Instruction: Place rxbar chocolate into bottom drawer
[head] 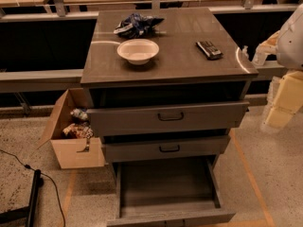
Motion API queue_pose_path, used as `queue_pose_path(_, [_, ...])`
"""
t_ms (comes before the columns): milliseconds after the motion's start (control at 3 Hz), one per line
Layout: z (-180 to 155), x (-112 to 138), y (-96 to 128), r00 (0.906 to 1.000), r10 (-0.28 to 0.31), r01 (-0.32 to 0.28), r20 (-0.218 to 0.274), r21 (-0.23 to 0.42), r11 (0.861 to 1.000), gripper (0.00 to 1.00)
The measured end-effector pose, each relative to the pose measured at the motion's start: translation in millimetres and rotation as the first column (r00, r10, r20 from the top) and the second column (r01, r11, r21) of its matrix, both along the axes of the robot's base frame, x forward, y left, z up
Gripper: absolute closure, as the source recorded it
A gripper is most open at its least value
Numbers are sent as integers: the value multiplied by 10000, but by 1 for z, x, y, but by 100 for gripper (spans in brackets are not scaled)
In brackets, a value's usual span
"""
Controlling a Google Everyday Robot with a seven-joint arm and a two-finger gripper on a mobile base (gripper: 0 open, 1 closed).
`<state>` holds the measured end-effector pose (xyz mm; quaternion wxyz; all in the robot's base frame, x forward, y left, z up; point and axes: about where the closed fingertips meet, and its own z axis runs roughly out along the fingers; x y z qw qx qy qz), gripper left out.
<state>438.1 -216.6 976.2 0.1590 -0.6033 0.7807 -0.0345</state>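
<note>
The camera view looks down from the front on a grey cabinet with three drawers. The gripper [255,56] is at the right side of the picture, just beside the right edge of the cabinet top [175,65] and well above it. It holds nothing that I can see, and whether it is apart or together I cannot tell. Behind it, further to the right, are the white arm [292,37] and some cream-coloured parts of the robot [284,98].

The rxbar chocolate [209,49] is the nearest thing to the gripper. It lies flat on the cabinet top, a little to the picture's left of the gripper, not touching it. Its wrapper is dark with pale markings.

Further from the gripper, to the left of the bar, a white bowl [138,50] stands upright. Behind the bowl, near the back of the top, lies a wrinkly blue-and-white bag [137,25], well apart from the gripper.

Below the gripper and to its left are the drawers. The top drawer [142,118] and the middle drawer [137,151] are each pulled out a little and each has a black handle. The bottom drawer [165,181] is pulled out the most; its grey floor is bare.

On the far side from the gripper, left of the cabinet, a cardboard box [75,155] stands on the floor with some packets inside. A black cable [47,186] lies on the floor near it.
</note>
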Motion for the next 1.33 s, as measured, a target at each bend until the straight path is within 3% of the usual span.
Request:
queue_pose_path(333, [0,0,0,10000,0,0,0,0,10000,0])
queue_pose_path(667, [-2,16,-5,9973,-664,655,306,307,9974,0])
queue_pose_path(1000, [-29,57,-40,9741,-2191,2121,555,1097,9711,0])
queue_pose_path(1333, [-63,106,-78,9224,-3775,3479,816,2494,9038,0])
